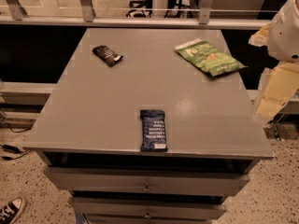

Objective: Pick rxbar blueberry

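No lettering on the rxbar blueberry (153,130) reads clearly; tool (273,96) at right edge.

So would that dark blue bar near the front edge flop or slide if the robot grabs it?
Probably fairly stiff: the rxbar blueberry lies flat and straight. Its wrapper may slide on the smooth table if pushed. Being flat, it shouldn't roll. The robot's jaws, its gripper, hang beyond the table's right edge.

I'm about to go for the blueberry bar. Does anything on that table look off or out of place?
Nothing is spilled or damaged. The blue bar lies flat but right at the front edge of the table, so a nudge could push it off. The gripper hangs beyond the table's right side, away from the bar.
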